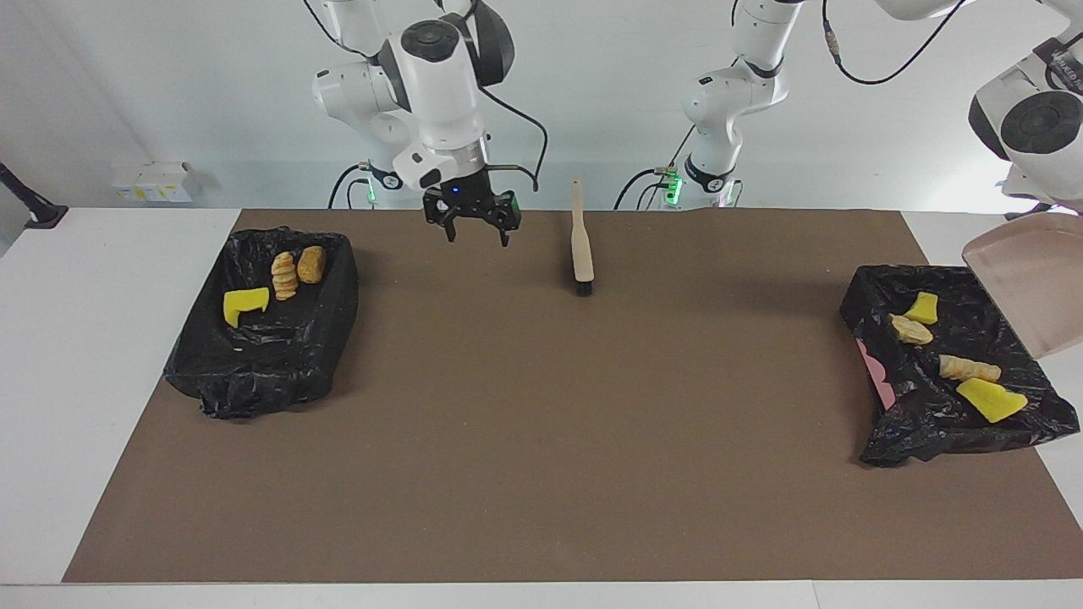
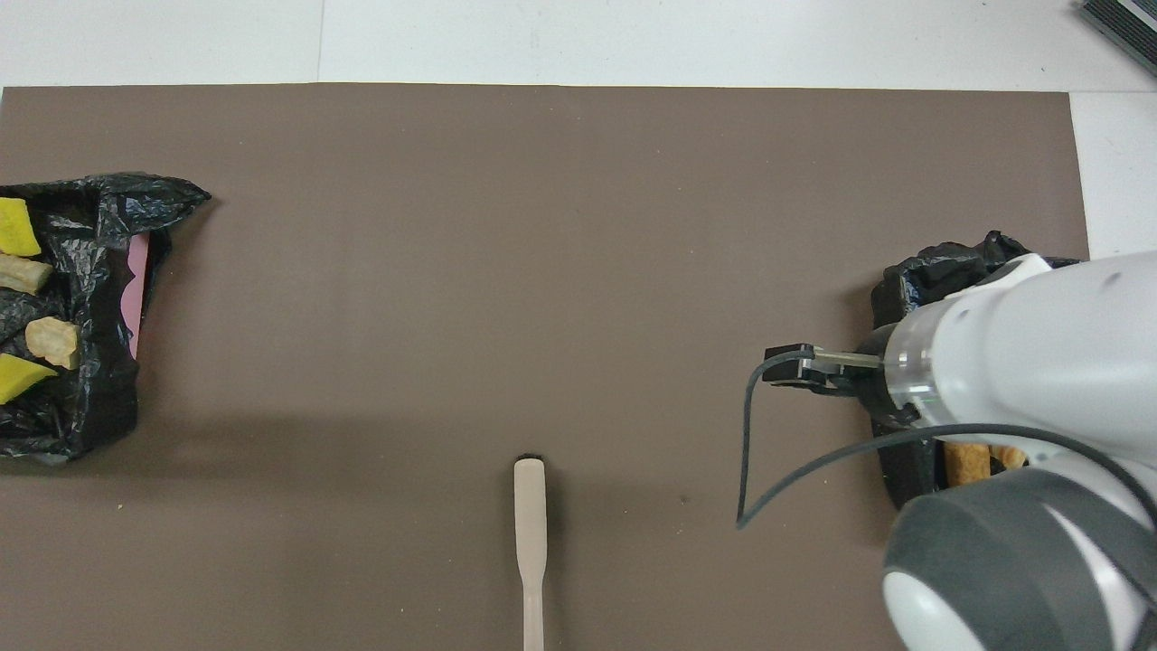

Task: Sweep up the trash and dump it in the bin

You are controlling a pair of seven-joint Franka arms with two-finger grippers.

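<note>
The beige brush lies free on the brown mat, near the robots' edge. My right gripper hangs open and empty over the mat, between the brush and the black-lined bin at the right arm's end. That bin holds a yellow sponge piece and two bread-like lumps. The beige dustpan hangs tilted and empty over the other lined bin, under my left arm's hand. The left gripper's fingers are cut off by the view's edge. Several trash scraps lie in this bin.
The brown mat covers most of the white table. In the overhead view my right arm's wrist and its cable cover most of the bin at its end. A small white box stands off the mat near the right arm's base.
</note>
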